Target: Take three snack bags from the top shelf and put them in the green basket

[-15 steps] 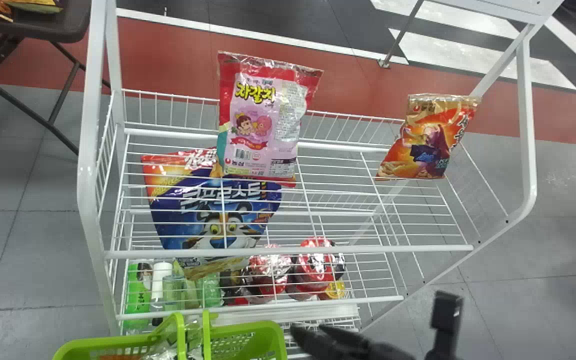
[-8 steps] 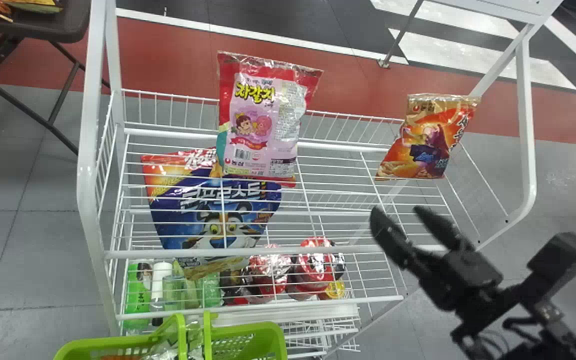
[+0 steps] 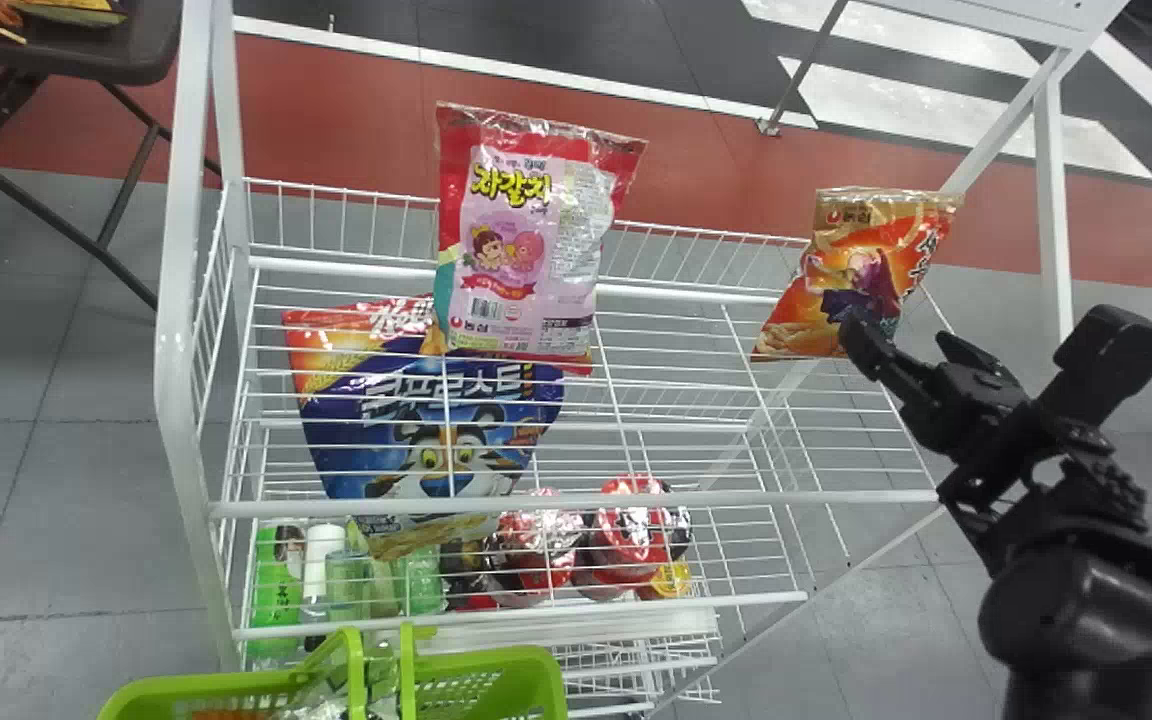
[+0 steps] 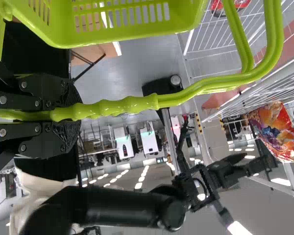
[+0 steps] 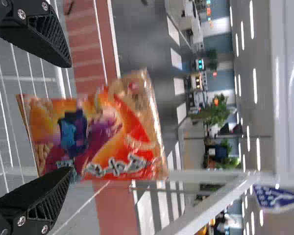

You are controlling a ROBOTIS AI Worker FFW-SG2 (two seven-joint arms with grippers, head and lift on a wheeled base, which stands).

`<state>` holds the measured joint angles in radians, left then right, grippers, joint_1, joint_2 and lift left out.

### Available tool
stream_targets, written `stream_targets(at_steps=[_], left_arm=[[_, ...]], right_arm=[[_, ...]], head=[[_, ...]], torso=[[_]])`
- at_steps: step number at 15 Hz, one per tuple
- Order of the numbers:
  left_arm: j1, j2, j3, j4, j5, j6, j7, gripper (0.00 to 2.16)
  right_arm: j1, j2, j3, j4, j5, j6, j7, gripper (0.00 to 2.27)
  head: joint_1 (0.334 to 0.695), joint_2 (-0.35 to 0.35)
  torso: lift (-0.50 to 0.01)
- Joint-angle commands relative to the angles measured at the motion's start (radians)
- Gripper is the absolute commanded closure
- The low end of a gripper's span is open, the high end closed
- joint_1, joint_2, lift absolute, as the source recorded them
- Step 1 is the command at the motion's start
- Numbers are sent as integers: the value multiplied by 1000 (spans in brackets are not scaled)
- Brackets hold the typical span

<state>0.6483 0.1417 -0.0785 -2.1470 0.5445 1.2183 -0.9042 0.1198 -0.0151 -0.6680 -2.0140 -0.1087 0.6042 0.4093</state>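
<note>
Jaws | right gripper (image 3: 898, 332): spread wide before orange bag (image 3: 811, 305) (contact unclear) | left gripper (image 4: 72, 117): clamping basket handle (image 4: 137, 104)

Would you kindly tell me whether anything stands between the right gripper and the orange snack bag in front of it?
Nothing visible does: the right gripper is open, facing the orange snack bag directly, and the top shelf's front bar does not come between them.

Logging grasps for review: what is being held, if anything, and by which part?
The green basket, by its handle, in the left gripper. The right gripper, open before the orange snack bag, holds nothing.
</note>
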Motion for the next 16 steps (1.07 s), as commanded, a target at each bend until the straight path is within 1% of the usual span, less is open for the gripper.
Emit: stream_targets(at_steps=[1,2,4,6,8,10,11,12,13,14,16], left_arm=[[-6,-1,-1,2,-3,2,8,2142],[-7,-2,-1,2,-3,2,8,2142],[-10,-2,0,4,-6,2,18,2142],[-15,-2,-1,10,-8,2,22,2142],[-21,-2,-1,19,-8,2,22,2142],[-21,-2,0,18,-8,2,22,2142],[-24,-2,0,18,-8,2,22,2142],[-26,-4,0,19,-8,2,24,2142],[-30,-5,-1,19,-8,2,31,2142],[-32,-4,-1,19,-8,2,34,2142],[-38,-4,-3,22,-8,2,36,2142]], right_arm=[[-69,-65,-19,139,-32,-59,8,56],[-91,-88,-22,192,-52,-74,23,56],[-115,-118,-5,276,-62,-166,36,56],[-155,-128,13,347,-49,-228,36,56],[-181,-152,41,402,-42,-255,36,76],[-183,-154,74,411,-17,-277,36,100],[-184,-155,77,411,-12,-277,54,367],[-184,-155,79,411,-11,-267,63,991],[-183,-155,80,408,-11,-246,68,2007],[-181,-155,80,406,-9,-231,89,2105],[-169,-155,80,396,3,-231,115,2159]], head=[[695,-350],[695,-350],[695,-350],[695,-350],[695,-350],[695,-350],[695,-350],[695,-350],[695,-350],[695,-350],[695,-350]], torso=[[-44],[-44],[-44],[-44],[-44],[-44],[-44],[-44],[-44],[-44],[-44]])
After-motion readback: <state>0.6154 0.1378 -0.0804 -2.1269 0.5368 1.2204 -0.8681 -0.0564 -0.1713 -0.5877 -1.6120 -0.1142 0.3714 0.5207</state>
